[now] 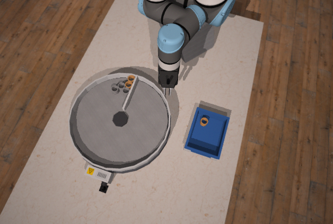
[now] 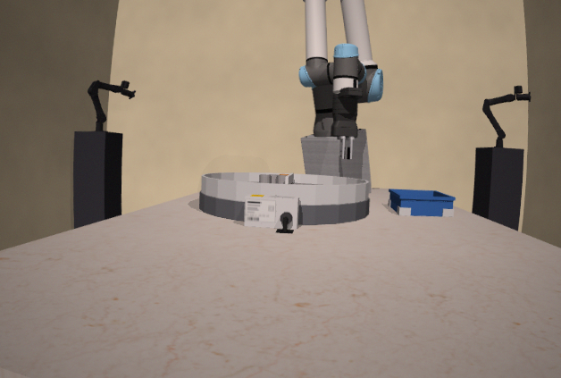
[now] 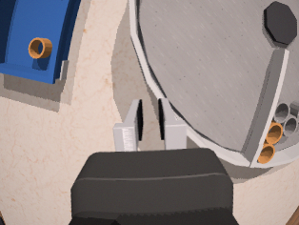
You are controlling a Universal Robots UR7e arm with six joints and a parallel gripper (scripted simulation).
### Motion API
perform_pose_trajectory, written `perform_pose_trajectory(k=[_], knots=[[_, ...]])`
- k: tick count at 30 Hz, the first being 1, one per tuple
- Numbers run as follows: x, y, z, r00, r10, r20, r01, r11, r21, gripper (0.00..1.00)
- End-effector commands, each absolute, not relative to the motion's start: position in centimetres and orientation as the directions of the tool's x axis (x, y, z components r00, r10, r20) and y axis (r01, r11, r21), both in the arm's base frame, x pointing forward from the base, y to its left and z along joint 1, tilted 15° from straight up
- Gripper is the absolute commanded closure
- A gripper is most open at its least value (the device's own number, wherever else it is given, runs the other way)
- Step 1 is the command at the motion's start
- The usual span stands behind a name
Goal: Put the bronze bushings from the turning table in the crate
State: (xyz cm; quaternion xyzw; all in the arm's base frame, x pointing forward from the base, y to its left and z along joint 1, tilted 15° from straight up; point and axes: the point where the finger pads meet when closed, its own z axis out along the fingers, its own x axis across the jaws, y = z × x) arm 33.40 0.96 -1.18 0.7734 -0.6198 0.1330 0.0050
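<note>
The round grey turning table (image 1: 119, 120) carries two bronze bushings (image 1: 130, 80) against its radial bar at the far rim, with three steel bushings (image 1: 120, 87) clustered just left of them. The blue crate (image 1: 207, 132) stands to the right with one bronze bushing (image 1: 203, 119) lying in its far corner. My gripper (image 1: 168, 91) hangs above the table's far right rim, between the table and the crate. In the wrist view my fingers stand a little apart with nothing between them, over the rim; the bronze pair on the table (image 3: 271, 142) is at the right and the crate (image 3: 41, 16) at the upper left.
A dark octagonal hub (image 1: 120, 118) sits at the table's centre and a raised bar (image 1: 131, 92) runs from it to the rim. A control box with a warning label (image 1: 98, 174) sticks out at the near side. Two black robot arms on pedestals flank the mat.
</note>
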Motion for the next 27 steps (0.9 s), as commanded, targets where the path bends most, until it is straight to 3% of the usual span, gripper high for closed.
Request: perform_pose_trajectory(k=[1,14,15,19,27], knots=[[32.5,-2.8,-0.8,0.197,-0.957,0.212,-0.960,-0.232,-0.158,0.60],[32.2,-3.7,-0.7,0.197,-0.957,0.211,-0.960,-0.232,-0.158,0.60],[33.2,0.0,-1.1,0.196,-0.957,0.212,-0.960,-0.232,-0.158,0.60],[32.2,-3.8,-0.7,0.197,-0.957,0.211,-0.960,-0.232,-0.158,0.60],[32.2,-3.8,-0.7,0.197,-0.957,0.211,-0.960,-0.232,-0.158,0.60]])
